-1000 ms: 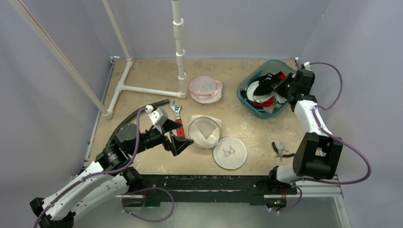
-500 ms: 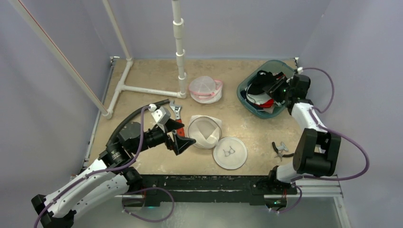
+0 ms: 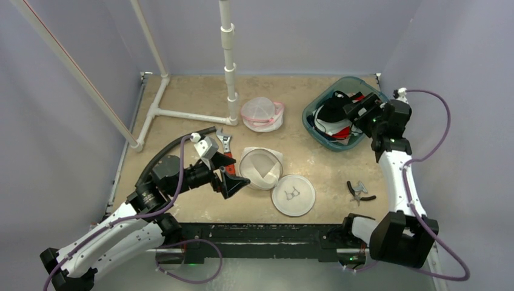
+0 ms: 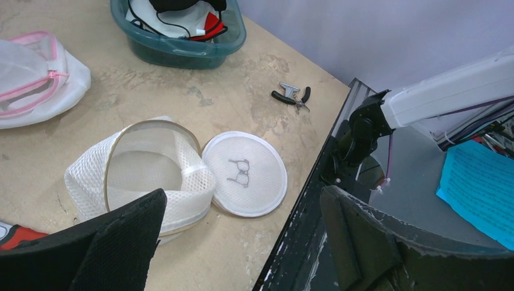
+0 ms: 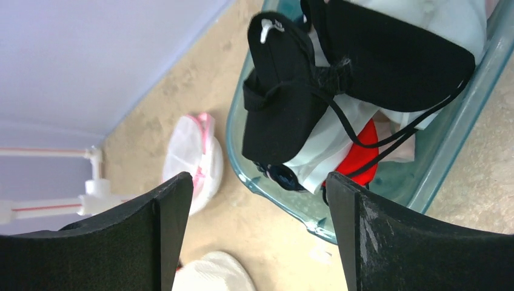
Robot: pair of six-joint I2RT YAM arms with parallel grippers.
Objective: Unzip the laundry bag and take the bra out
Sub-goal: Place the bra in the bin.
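Furthest left of the open white laundry bag, a white pipe frame lies flat on the table, with one post rising from it behind the bag. Closer in, the left gripper is held high just to the left of the bag, its jaws spread wide with nothing between them. A red-handled wrench lies on the table by that gripper, also to the bag's left.

The bag sits at mid-table with its mouth gaping and its wire hoop tilted up. The left wrist view shows only bare mesh inside. Behind the bag, apart from it, rests a second mesh bag with pink trim. A round white mesh disc with a small dark print lies flat against the bag's near right side, touching it.

Right of the bag and further back stands a teal tub heaped with clothes. The black bra lies on top of that heap, one cup turned up. Small black-handled pliers lie well to the right of the bag, near the table's front edge. The right gripper hovers over the tub's right side, above the bra, with its jaws parted and holding nothing.
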